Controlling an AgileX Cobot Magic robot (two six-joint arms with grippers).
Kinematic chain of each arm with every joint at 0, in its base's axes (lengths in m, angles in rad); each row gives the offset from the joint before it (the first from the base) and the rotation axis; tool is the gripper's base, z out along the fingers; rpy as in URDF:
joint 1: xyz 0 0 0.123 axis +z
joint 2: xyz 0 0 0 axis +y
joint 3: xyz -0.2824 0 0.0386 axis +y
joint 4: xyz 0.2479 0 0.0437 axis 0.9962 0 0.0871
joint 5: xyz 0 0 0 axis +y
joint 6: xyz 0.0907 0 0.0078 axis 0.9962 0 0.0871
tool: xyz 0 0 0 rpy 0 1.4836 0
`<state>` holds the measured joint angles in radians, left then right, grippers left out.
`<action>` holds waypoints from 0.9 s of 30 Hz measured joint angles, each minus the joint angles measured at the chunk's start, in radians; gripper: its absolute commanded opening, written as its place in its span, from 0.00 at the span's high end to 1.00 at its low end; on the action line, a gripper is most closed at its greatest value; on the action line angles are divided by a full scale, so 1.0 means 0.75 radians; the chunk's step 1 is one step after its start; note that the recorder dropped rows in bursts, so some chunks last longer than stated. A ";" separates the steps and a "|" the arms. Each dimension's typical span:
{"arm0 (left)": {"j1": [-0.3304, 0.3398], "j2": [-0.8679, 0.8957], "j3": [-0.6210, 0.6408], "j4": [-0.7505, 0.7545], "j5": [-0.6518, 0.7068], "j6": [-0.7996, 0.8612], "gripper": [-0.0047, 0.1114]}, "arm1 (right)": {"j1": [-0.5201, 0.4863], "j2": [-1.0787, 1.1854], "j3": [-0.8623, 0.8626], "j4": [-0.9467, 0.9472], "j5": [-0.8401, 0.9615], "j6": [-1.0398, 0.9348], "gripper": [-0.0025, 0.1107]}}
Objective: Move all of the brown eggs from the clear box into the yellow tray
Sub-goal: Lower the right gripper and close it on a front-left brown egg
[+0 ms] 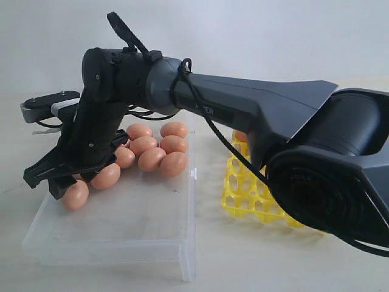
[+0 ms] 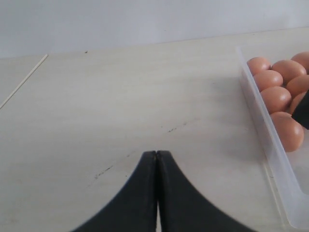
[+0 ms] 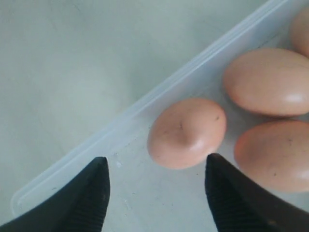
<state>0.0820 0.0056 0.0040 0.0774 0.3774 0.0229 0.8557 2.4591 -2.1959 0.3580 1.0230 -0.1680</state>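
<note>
9 brown eggs (image 1: 151, 159) at least lay in the clear box (image 1: 115, 243), the right hand (image 3: 157, 162) spread open over the one nearest its corner.
That egg (image 3: 187, 133) sat near the low wall, just beside 2 others; light, smooth and rigid but brittle, it likely wanted a gentle pinch across its short middle. The left hand (image 2: 157, 157) hung closed over bare worktop (image 2: 120, 96) beside the box. The yellow tray (image 1: 243, 194) stood apart, half hidden behind the arm (image 1: 255, 103). Lettering (image 1: 209, 109) on the arm was too blurred to read; eggs, box and tray showed no labels.
</note>
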 measured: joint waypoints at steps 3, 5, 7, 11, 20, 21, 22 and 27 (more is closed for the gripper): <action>0.000 0.000 0.000 0.000 0.000 0.000 0.96 | 0.000 0.001 0.000 0.000 -0.032 0.011 0.47; 0.000 0.000 0.000 0.000 0.000 0.000 0.96 | 0.000 0.003 0.000 -0.003 -0.056 0.019 0.47; 0.000 0.000 0.000 0.000 0.000 0.000 0.96 | 0.000 0.003 0.000 -0.003 -0.074 0.025 0.47; 0.000 0.000 0.000 0.000 0.000 0.000 0.96 | 0.000 0.034 -0.001 0.000 -0.087 0.043 0.47; 0.000 0.000 0.000 0.000 0.000 0.000 0.96 | 0.006 0.096 -0.001 0.005 -0.098 0.075 0.47; 0.000 0.000 0.000 0.000 0.000 0.000 0.96 | 0.006 0.096 -0.001 0.002 -0.105 0.078 0.47; 0.000 0.000 0.000 0.000 0.000 0.000 0.96 | 0.006 0.096 -0.001 0.000 -0.113 0.078 0.48; 0.000 0.000 0.000 0.000 0.000 0.000 0.96 | 0.006 0.120 -0.001 -0.012 -0.134 0.084 0.48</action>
<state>0.0820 0.0056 0.0040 0.0774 0.3774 0.0229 0.8600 2.5494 -2.1965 0.3488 0.9222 -0.1052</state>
